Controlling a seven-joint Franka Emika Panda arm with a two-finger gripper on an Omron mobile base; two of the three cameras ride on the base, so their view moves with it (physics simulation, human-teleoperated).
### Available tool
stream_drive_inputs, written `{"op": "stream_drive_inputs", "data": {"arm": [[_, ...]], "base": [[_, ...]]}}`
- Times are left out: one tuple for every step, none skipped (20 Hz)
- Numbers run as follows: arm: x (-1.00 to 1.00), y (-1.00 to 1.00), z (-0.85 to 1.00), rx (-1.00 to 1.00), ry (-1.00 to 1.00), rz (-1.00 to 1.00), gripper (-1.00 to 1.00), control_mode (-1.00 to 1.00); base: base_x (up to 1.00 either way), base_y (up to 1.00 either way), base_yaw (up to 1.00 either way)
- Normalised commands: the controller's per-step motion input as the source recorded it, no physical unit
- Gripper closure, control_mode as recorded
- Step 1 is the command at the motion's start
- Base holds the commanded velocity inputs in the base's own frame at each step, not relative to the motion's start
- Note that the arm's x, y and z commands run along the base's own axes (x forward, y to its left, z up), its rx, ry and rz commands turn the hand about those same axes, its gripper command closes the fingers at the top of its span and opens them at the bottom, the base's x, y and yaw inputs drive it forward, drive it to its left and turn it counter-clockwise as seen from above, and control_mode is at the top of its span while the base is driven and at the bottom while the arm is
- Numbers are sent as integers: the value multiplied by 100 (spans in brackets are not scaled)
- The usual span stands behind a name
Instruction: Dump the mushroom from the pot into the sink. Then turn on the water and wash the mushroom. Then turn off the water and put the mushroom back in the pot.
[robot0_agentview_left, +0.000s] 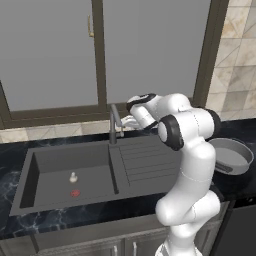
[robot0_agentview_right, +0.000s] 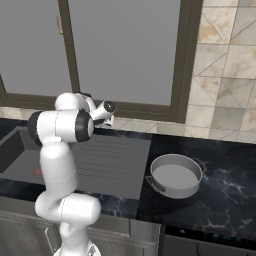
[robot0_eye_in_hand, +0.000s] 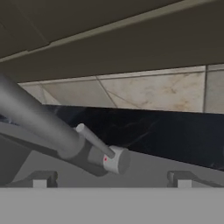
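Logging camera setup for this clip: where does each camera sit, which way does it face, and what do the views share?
Left base view: behind the arm's left, looking down at the sink, the mushroom and the faucet; the arm rises at lower right.
Right base view: behind its right, over the drainboard and the pot; the arm rises at lower left.
Hand view: on the hand, facing the faucet handle; open gripper.
Both base views share sink and pot.

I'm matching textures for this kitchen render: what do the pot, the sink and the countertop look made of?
The pot looks like brushed grey metal, with a soft even sheen. The sink seems a matte dark grey composite or stone, flat with no glare. The countertop resembles polished black marble, going by its pale veins.
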Motion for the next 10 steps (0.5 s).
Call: {"op": "stream_drive_inputs", "data": {"arm": [[13, 4, -4, 1, 0, -2, -100, -100], [9, 3, -3, 3, 0, -1, -100, -100], [9, 3, -3, 1, 0, -1, -100, -100], [10, 6, -4, 1, 0, -1, -100, -100], [9, 7, -2, 1, 0, -1, -100, -100], [9, 7, -5, 1, 0, -1, -100, -100], [7, 7, -5, 2, 0, -1, -100, -100], [7, 8, -6, 1, 0, -1, -100, -100], [7, 7, -7, 1, 0, -1, -100, -100], [6, 9, -9, 1, 0, -1, -100, -100]], "base": [[0, 0, 0], [0, 0, 0], [0, 0, 0], [0, 0, 0], [0, 0, 0], [0, 0, 0], [0, 0, 0], [0, 0, 0], [0, 0, 0], [0, 0, 0]]}}
